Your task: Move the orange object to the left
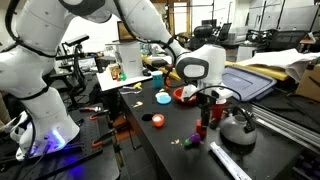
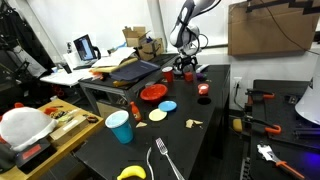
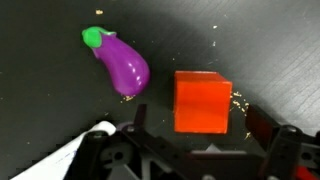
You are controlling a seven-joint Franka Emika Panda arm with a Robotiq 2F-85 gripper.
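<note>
In the wrist view the orange object (image 3: 203, 98), a small red-orange cube, rests on the black table. My gripper (image 3: 200, 120) is open, one dark finger (image 3: 136, 125) to the cube's left and the other to its right, both clear of its sides. In both exterior views the gripper (image 1: 205, 100) (image 2: 186, 68) hangs low over the black table, and the cube itself can be seen there just under the fingers.
A purple toy eggplant (image 3: 122, 62) lies just left of the cube. Nearby stand a red bowl (image 1: 185, 93) (image 2: 152, 93), a blue disc (image 2: 168, 105), a red cup (image 2: 203, 89), a grey kettle (image 1: 238, 128), a blue cup (image 2: 120, 126) and a fork (image 2: 165, 160).
</note>
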